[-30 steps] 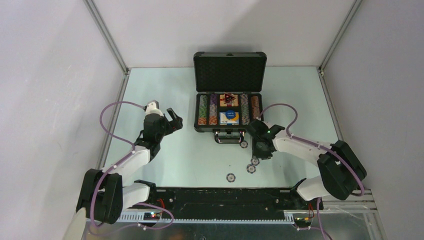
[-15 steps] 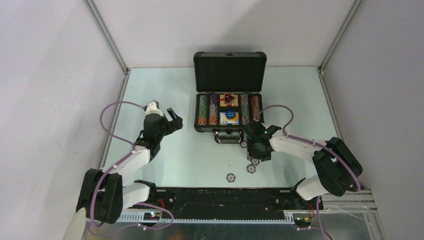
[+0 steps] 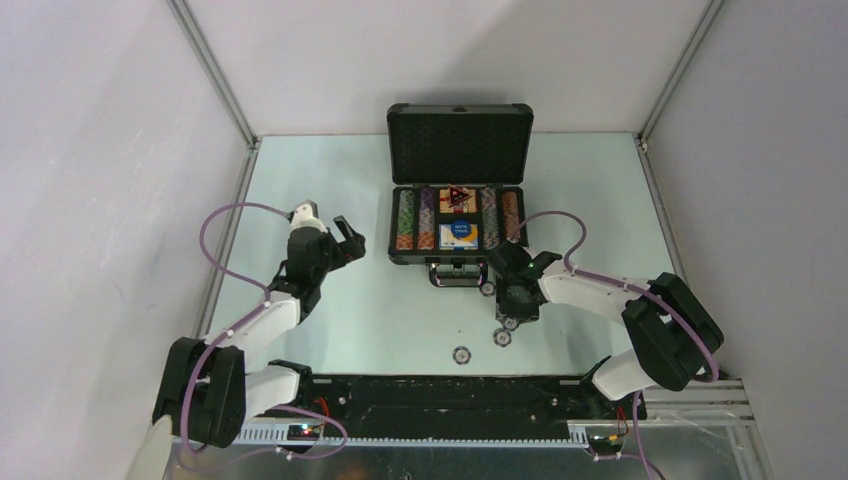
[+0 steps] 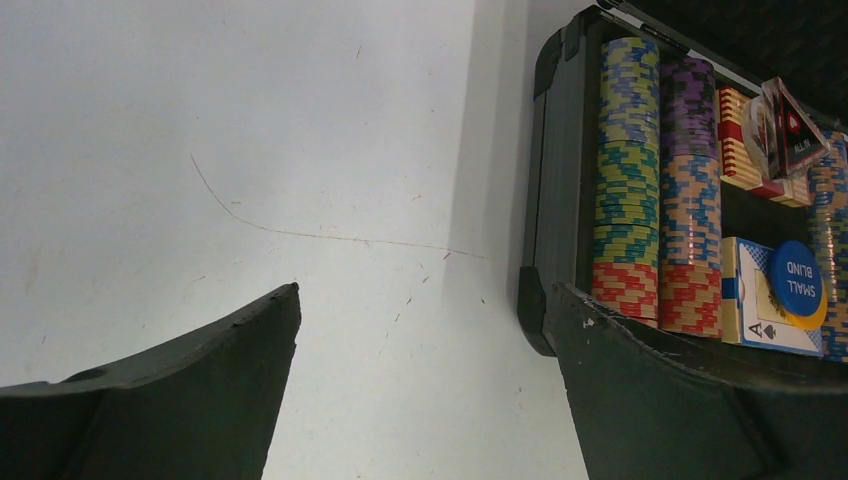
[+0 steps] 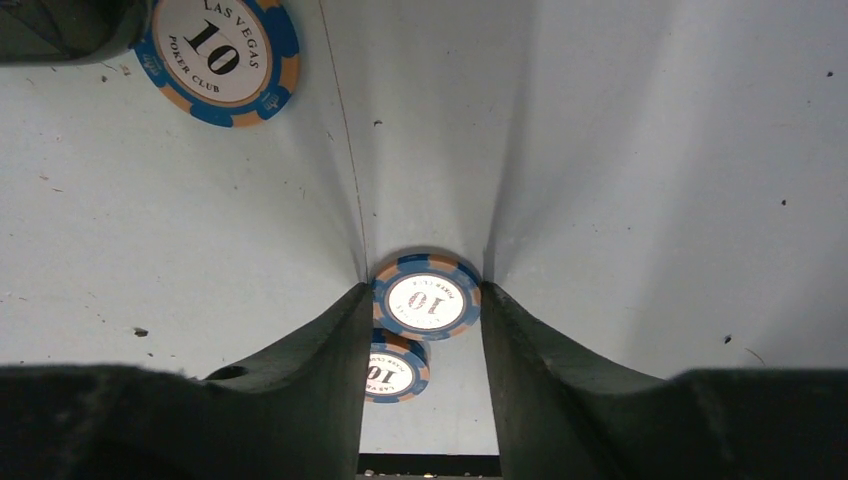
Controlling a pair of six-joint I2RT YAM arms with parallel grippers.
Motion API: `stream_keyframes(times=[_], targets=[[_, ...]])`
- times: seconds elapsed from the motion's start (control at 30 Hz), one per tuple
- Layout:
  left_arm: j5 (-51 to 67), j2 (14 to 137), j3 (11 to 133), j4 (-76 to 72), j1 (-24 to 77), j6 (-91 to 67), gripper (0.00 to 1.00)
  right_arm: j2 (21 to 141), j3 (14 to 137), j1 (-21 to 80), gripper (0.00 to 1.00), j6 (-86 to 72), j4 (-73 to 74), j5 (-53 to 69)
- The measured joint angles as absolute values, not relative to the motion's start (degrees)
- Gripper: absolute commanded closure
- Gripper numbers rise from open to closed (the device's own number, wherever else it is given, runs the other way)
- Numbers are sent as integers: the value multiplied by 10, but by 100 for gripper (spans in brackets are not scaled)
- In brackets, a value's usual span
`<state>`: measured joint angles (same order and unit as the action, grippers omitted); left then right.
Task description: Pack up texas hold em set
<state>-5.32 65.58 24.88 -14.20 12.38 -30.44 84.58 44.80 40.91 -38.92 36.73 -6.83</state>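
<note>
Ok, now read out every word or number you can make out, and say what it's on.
"LAS VEGAS", "10", "POKER CLUB": top-left chip, right wrist view.
"10": centre chip; its rim lettering is too small to read.
"10": lower chip, partly hidden.
"SMALL BLIND": blue button.
"ALL IN": triangular marker.
"A": card box.
Top view: nothing legible.

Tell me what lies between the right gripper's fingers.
A blue-and-orange poker chip marked 10 lies on the table between the right gripper's fingers, shown in the right wrist view; whether they pinch it is unclear.
</note>
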Motion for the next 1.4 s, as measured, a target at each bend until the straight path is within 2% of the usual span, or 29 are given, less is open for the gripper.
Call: stream_keyframes(times=[0.2,0.73,0.87,1.0,1.2,1.4], targets=[[-53,656,249,-144,124,-304,2,846,448,409,60,-389,369,-71],[-53,656,249,-145,124,-304,2,809,462,400,60,-387,398,-99],[-53,656,249,-145,124,-304,2,789,467,400,55,-387,411,-103],[-53,656,249,-145,124,-304,2,787,467,402,42,-386,416,-100],[-53,656,249,-145,124,-304,2,805,475,404,37,-367,382,-87],[-53,656,249,-145,124,-304,2,880,533,404,37,-330,328,-81]])
